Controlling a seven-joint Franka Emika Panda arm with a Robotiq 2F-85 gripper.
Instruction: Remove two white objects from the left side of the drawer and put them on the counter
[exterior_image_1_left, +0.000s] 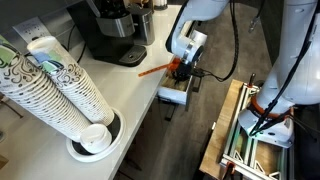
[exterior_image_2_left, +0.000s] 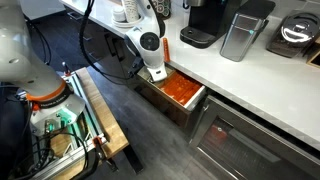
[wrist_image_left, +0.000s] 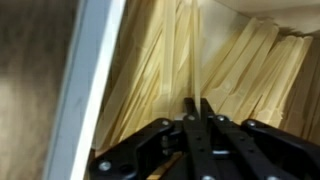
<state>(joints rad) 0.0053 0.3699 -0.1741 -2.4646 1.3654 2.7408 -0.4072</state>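
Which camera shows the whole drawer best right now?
An exterior view: the drawer lies open, orange inside, white side wall visible. In an exterior view the drawer is small, under the gripper. The wrist view shows the black gripper, a white wall and pale tan contents.

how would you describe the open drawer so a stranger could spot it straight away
Find the long pale countertop carrying the coffee machines. Just below its front edge one narrow drawer is pulled out. Unlike the shut dark front beside it, it has white side walls and bright orange contents.
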